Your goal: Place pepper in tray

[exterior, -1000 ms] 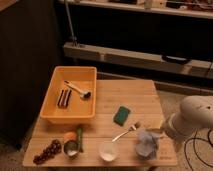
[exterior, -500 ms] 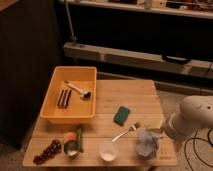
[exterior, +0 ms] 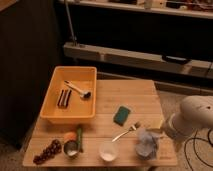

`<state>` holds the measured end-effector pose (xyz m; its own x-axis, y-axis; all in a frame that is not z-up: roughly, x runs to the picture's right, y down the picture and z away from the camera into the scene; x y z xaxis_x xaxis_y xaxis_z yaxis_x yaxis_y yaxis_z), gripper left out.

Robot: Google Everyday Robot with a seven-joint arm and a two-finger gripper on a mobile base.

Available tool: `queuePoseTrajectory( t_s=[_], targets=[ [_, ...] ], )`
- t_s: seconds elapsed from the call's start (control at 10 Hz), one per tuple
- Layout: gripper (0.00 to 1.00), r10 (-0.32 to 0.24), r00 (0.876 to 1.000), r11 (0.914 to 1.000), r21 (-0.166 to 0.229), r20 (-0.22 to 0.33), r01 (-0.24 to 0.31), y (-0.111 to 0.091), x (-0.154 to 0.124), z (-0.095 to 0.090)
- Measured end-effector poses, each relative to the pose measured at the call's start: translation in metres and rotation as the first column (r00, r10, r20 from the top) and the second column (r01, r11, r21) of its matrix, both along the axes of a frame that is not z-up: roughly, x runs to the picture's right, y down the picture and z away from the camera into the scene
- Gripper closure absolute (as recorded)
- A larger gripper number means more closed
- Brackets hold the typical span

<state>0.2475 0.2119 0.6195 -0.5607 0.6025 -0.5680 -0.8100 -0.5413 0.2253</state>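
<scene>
The pepper (exterior: pixel 79 137) is a thin dark-green stick lying on the wooden table (exterior: pixel 140 100) near its front left, just in front of the tray. The tray (exterior: pixel 67 118) is a large yellow-orange bin on the table's left half; a dark flat item (exterior: pixel 63 98) and a spoon-like utensil (exterior: pixel 78 89) lie in it. My white arm (exterior: pixel 192 117) hangs over the table's right edge. The gripper (exterior: pixel 165 131) hovers well above the table at the arm's left end, far to the right of the pepper and apart from it.
An orange round item (exterior: pixel 70 135), a metal cup (exterior: pixel 71 148) and dark grapes (exterior: pixel 46 151) lie beside the pepper. A white cup (exterior: pixel 108 151), a fork (exterior: pixel 126 132), a green sponge (exterior: pixel 121 114) and a crumpled grey-blue item (exterior: pixel 147 143) lie toward the arm.
</scene>
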Motion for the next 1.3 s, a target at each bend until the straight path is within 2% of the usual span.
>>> queuePoseTrajectory(
  t_s=[0.4,0.5,0.7,0.8,0.9,1.1,1.3],
  targets=[
    [0.2,-0.009,1.0,0.9999,0.005,-0.004,0.009,0.0,-0.001,-0.001],
    [0.2,-0.043,0.999,0.9989,0.019,-0.005,0.043,-0.002,-0.005,-0.006],
    [0.2,-0.127,0.992,0.9906,0.053,0.019,0.126,-0.016,-0.033,-0.018],
    [0.2,-0.176,0.984,0.983,0.061,0.037,0.173,-0.023,-0.054,-0.024],
    [0.2,-0.226,0.972,0.9721,0.077,0.061,0.221,-0.033,-0.086,-0.027],
    [0.2,-0.299,0.949,0.9519,0.102,0.098,0.289,-0.044,-0.129,-0.03],
    [0.2,-0.397,0.904,0.916,0.129,0.16,0.38,-0.051,-0.185,-0.03]
  ],
)
